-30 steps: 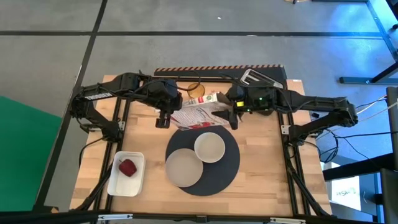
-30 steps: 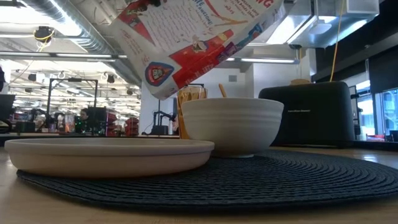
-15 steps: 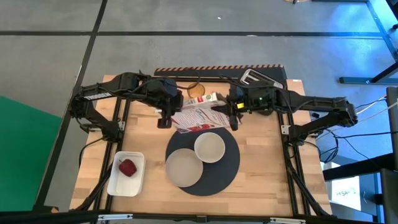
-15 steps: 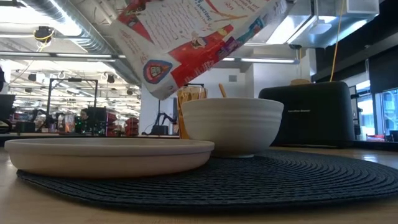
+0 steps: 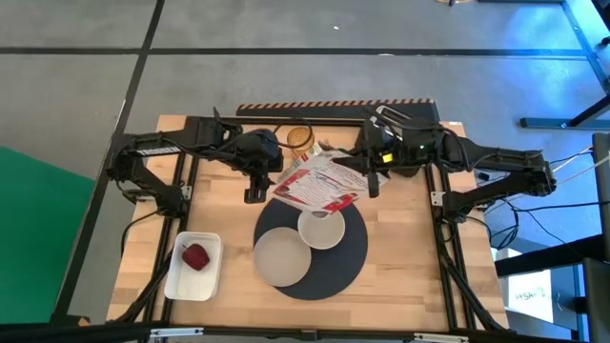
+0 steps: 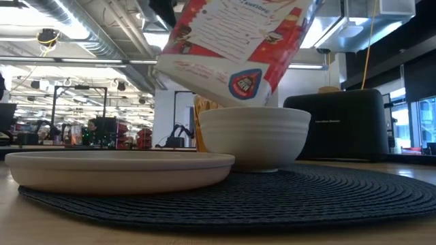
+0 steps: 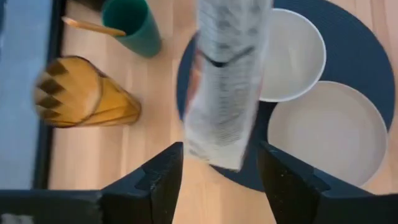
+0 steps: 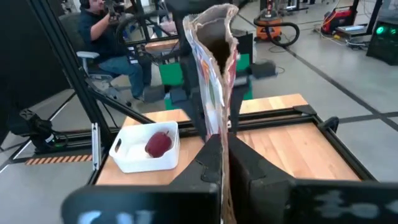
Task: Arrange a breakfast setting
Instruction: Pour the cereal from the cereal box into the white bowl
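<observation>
Because the printed bag [image 5: 319, 183] hangs tilted over the small white bowl [image 5: 321, 229], it looks light, soft and crinkly, best pinched at an edge, as the right pincer [image 5: 368, 173] does, clamped on it. The left pincer [image 7: 214, 180] stands parted, apart from the bag. On the desk [image 5: 400, 267]: one mat [image 5: 345, 272], one bowl, one plate [image 5: 279, 257], one tumbler [image 5: 301, 137], one tray [image 5: 181, 276].

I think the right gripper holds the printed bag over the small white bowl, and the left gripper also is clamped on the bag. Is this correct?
Not quite. The left gripper is open; in the left wrist view its fingers stand apart from the printed bag. The right gripper alone holds it over the small white bowl.
</observation>
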`<state>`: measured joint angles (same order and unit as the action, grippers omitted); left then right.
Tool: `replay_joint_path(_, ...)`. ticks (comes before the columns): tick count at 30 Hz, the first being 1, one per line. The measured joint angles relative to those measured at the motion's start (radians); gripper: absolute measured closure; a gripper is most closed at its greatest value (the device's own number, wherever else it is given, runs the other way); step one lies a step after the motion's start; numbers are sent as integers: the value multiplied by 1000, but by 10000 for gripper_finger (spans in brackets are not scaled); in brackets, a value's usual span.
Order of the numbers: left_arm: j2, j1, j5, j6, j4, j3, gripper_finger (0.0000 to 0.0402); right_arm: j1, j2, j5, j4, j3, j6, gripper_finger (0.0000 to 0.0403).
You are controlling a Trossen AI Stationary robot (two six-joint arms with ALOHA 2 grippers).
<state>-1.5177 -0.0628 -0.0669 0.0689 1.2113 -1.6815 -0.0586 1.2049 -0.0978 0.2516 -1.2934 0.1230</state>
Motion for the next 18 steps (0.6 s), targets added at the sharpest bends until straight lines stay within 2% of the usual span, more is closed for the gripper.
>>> replay_joint_path(5, 0, 1, 85, -17, -74, 87, 191, 0, -2, 0, -2, 0, 0, 403)
replay_joint_path(11, -1, 8, 96, -42, -137, 155, 183, 0, -38, 1, -24, 0, 2, 403)
replay_joint_path(18, -1, 11, 108, -43, -294, 177, 183, 0, -72, 24, -29, 0, 3, 403)
